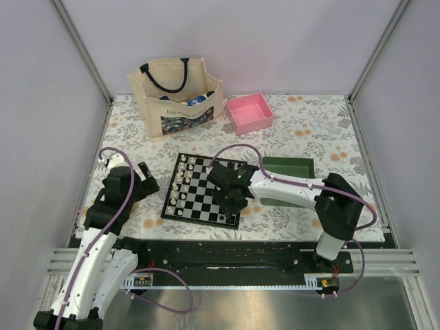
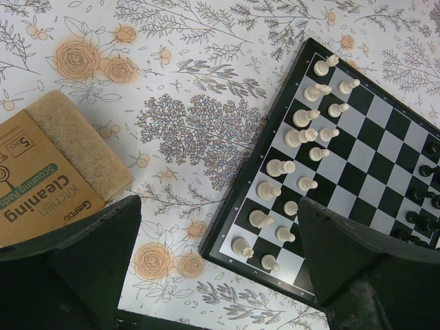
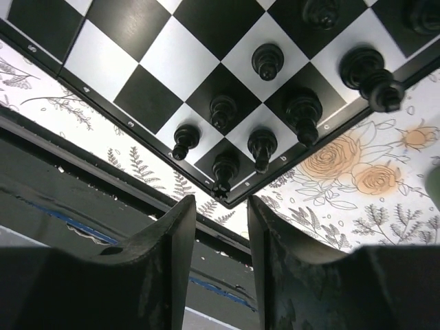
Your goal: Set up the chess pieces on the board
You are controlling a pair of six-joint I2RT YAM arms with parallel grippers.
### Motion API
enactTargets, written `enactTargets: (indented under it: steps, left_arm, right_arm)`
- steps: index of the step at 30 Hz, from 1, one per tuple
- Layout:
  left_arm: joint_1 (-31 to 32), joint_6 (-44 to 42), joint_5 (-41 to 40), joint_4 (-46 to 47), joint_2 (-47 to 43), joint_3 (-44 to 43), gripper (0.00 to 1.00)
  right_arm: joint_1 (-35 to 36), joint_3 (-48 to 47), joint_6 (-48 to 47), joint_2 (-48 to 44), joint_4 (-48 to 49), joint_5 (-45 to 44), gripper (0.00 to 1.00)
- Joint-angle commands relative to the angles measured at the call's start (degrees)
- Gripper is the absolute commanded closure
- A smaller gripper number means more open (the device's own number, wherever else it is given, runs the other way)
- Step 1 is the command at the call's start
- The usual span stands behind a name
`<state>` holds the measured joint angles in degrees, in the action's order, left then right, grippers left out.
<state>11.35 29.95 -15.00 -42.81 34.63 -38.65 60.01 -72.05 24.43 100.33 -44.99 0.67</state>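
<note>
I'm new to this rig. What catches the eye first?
The small black-and-white checked chessboard sits mid-table, cream-white chessmen lining its left edge. The right gripper hovers empty at its near right corner, where tiny black plastic chessmen cluster.

The top camera looks steeply down from high behind the near edge, taking in the whole table (image 1: 302, 124). Both wrist cameras look down close on the board (image 1: 196, 199) (image 2: 371, 158) (image 3: 130, 24): the left over one edge, the right, seemingly lower, over a corner.

Black chess pieces (image 3: 267, 60); black-white checked board (image 2: 375, 148); floral tablecloth (image 1: 302, 117); pink box (image 1: 234, 122); green tray (image 1: 289, 167).
</note>
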Motion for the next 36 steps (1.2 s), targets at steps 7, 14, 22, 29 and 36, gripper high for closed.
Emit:
enactTargets:
  steps: [7, 14, 22, 29, 36]
  left_arm:
    - [0.1, -0.8, 0.9, 2.4, -0.1, -1.2, 0.01]
    - [0.1, -0.1, -0.3, 2.2, -1.0, -1.6, 0.01]
    - [0.1, 4.1, 0.8, 3.5, -0.9, 0.5, 0.01]
    - [0.2, 5.8, -0.4, 4.0, -2.7, 2.1, 0.01]
    - [0.1, 6.6, -2.4, 4.0, -2.7, 2.1, 0.01]
  right_arm:
    - [0.4, -0.5, -4.0, -17.4, -0.4, -9.8, 0.32]
    - [-8.4, 3.4, -3.9, -27.5, -0.2, -24.5, 0.01]
    - [-36.7, 8.8, -0.6, -32.7, 1.4, -18.0, 0.0]
    - [-52.3, 15.7, 3.6, -34.0, 8.6, -17.4, 0.01]
    - [-54.5, 20.2, 1.6, -34.8, 15.7, -31.4, 0.01]
